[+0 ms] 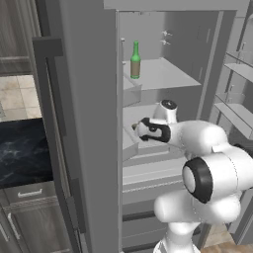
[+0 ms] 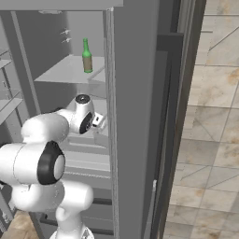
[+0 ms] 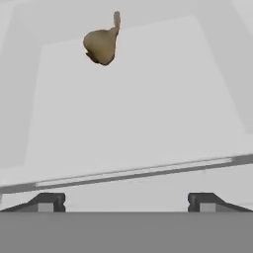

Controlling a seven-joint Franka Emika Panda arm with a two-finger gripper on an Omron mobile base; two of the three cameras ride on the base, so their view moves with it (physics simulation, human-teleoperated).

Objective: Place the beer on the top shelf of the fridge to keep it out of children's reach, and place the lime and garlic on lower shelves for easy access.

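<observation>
Hand view: my gripper stands wide open, nothing between the tips. Beyond the front lip the garlic lies on a pale lower shelf, not far from me. Risk: it's round and lying loose, so a bump from my wrist on the way out of the fridge could roll it toward the edge. Farther up, the beer stands upright on the top shelf; a high swing of the arm could tip it. Lime: can't locate it. My own arm hides much of the lower shelves in both base views.
</observation>
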